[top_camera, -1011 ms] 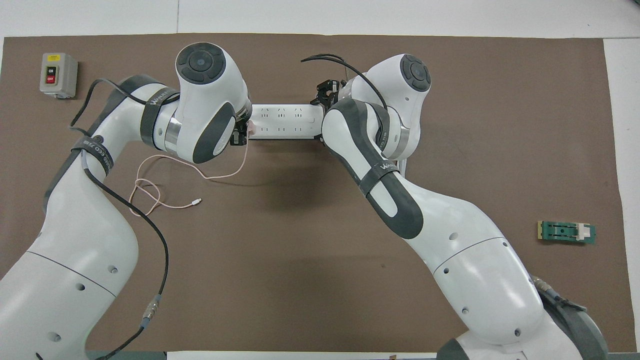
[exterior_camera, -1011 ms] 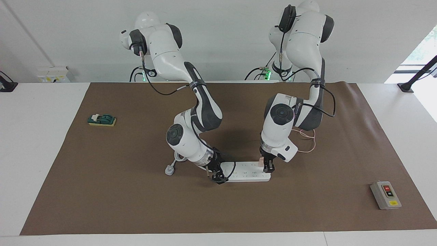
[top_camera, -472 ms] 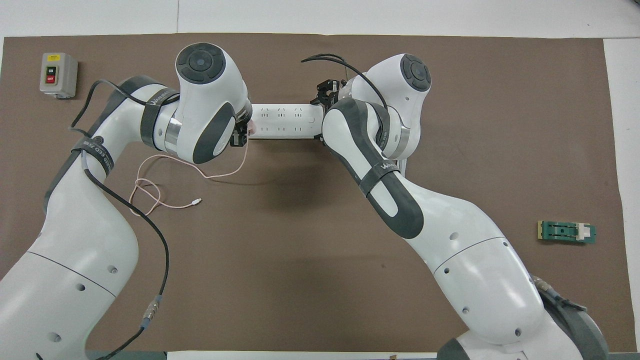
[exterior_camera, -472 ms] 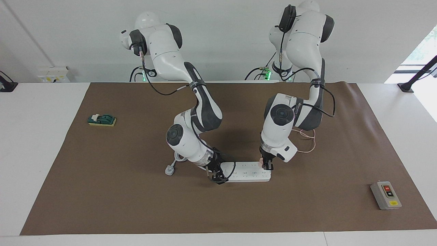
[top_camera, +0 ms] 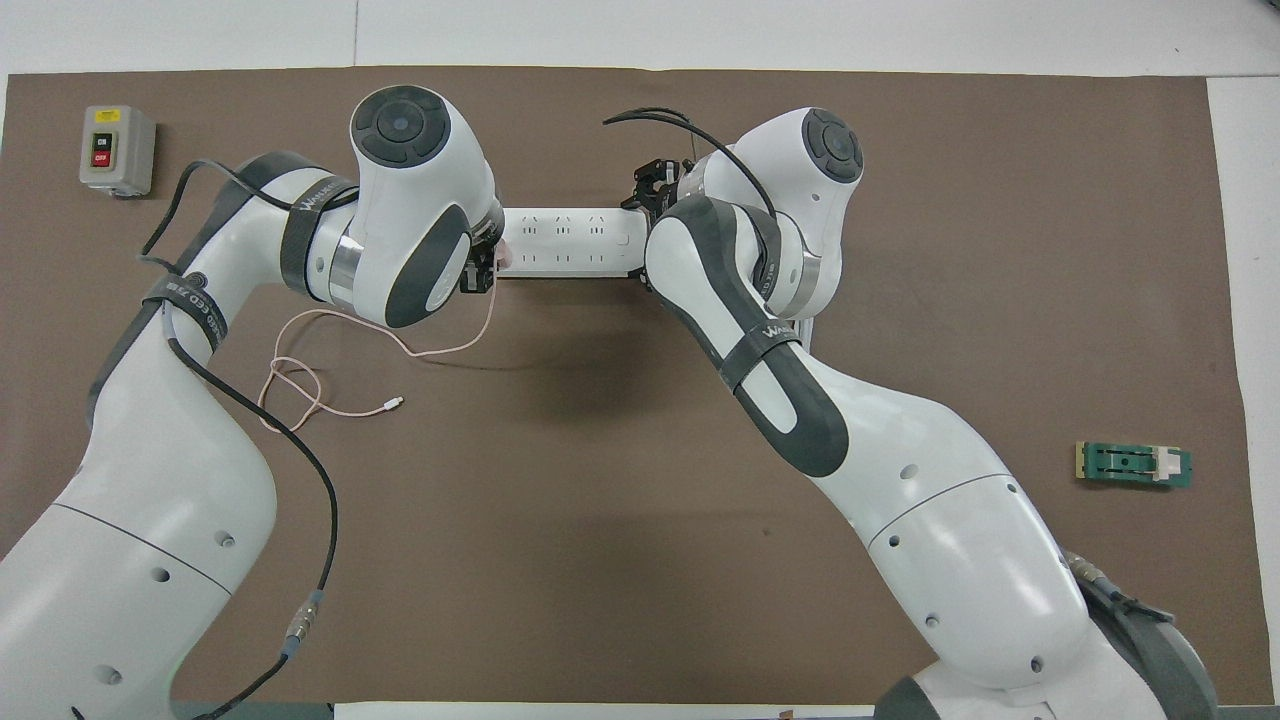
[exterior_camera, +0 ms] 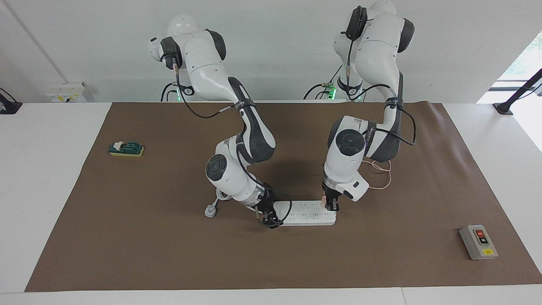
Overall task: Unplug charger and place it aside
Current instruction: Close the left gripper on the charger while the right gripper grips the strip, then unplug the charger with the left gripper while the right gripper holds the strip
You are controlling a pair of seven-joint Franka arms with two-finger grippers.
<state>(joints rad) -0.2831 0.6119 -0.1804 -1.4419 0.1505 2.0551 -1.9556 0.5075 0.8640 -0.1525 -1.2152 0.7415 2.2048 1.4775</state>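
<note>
Left end effector (exterior_camera: 331,206) points straight down, clenched on the pink charger (exterior_camera: 324,201) plugged into the strip (exterior_camera: 307,213) mid-desk; right end effector (exterior_camera: 269,220), grip unreadable, presses the strip's other end.

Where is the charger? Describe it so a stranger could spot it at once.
Find the long white power strip in the middle of the brown mat. At its end toward the left arm, the charger sits in the left gripper, which is shut on it. It is a small pale pink cube trailing a thin pink cable, unlike the grey-white plug.
</note>
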